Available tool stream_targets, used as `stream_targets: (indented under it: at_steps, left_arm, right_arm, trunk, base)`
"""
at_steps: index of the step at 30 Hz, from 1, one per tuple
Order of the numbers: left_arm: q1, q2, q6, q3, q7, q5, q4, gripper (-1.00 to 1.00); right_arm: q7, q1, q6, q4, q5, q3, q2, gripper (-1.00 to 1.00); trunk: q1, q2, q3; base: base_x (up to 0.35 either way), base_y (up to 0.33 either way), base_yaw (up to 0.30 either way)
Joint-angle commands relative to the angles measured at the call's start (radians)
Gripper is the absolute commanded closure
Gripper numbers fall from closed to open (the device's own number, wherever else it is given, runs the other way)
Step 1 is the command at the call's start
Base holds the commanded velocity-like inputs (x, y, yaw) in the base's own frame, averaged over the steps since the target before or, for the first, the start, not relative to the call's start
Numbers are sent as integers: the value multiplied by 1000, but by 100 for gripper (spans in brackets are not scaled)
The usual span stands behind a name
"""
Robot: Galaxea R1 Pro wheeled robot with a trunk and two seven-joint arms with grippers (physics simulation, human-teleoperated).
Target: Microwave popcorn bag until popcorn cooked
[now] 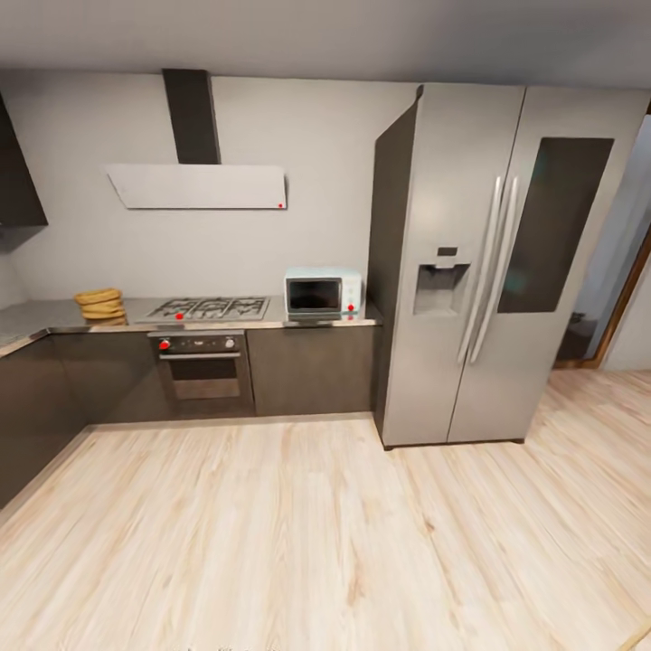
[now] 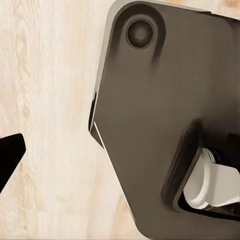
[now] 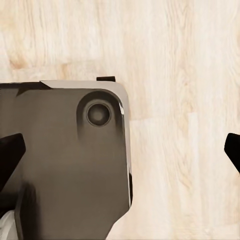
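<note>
Across the kitchen, the golden-tan popcorn bag (image 1: 99, 304) sits on the grey countertop (image 1: 50, 316) at its left end, beside the hob. The pale-blue microwave (image 1: 323, 292) stands at the countertop's right end against the fridge, with its dark door shut. The popcorn inside the bag cannot be made out from here. In the left wrist view my left gripper (image 2: 120, 152) hangs over the floor, one black fingertip (image 2: 10, 155) at the frame's edge and nothing held. My right gripper (image 3: 121, 152) is open, its fingertips (image 3: 10, 155) wide apart and empty.
A steel fridge (image 1: 488, 262) stands right of the counter. A gas hob (image 1: 210, 308) and a black built-in oven (image 1: 201, 363) lie between bag and microwave, under a white hood (image 1: 197, 186). Light plank floor (image 1: 298, 533) stretches to the cabinets. My dark base (image 2: 160, 115) shows below both wrists.
</note>
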Motion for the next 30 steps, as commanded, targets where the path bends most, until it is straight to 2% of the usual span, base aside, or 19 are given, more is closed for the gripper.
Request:
stream_targets:
  at_steps: [1, 10, 22, 25, 28, 30]
  left_arm:
    - [0, 0, 0, 4, 0, 0, -1, -100]
    - [0, -8, -2, 1, -5, 0, 0, -100]
    - [0, -6, 0, 3, 0, 0, 1, -100]
    - [0, 8, 0, 4, 0, 0, -9, -100]
    - [0, 21, 10, 4, 0, 0, -81, -100]
    - [0, 30, 30, 4, 0, 0, -93, -100]
  right_arm:
    - [0, -1, -4, 1, -1, -4, 0, -100]
    - [0, -1, -4, 1, -1, -3, 0, -100]
    - [0, -1, -4, 1, -1, 3, 0, -100]
    - [0, -1, -4, 1, -1, 4, 0, -100]
    - [0, -1, -4, 1, -1, 4, 0, -100]
    - [-1, -1, -4, 1, -1, 4, 0, -100]
  trunk:
    - [0, -1, -2]
    - [0, -1, -2]
    - [0, -1, -2]
    - [0, -1, -2]
    - [0, -1, -2]
    - [0, -1, -2]
  base:
    - [0, 0, 247]
    - [8, 6, 252]
    - [293, 31, 31]
    - [341, 0, 0]
    - [342, 0, 0]
    - [342, 0, 0]
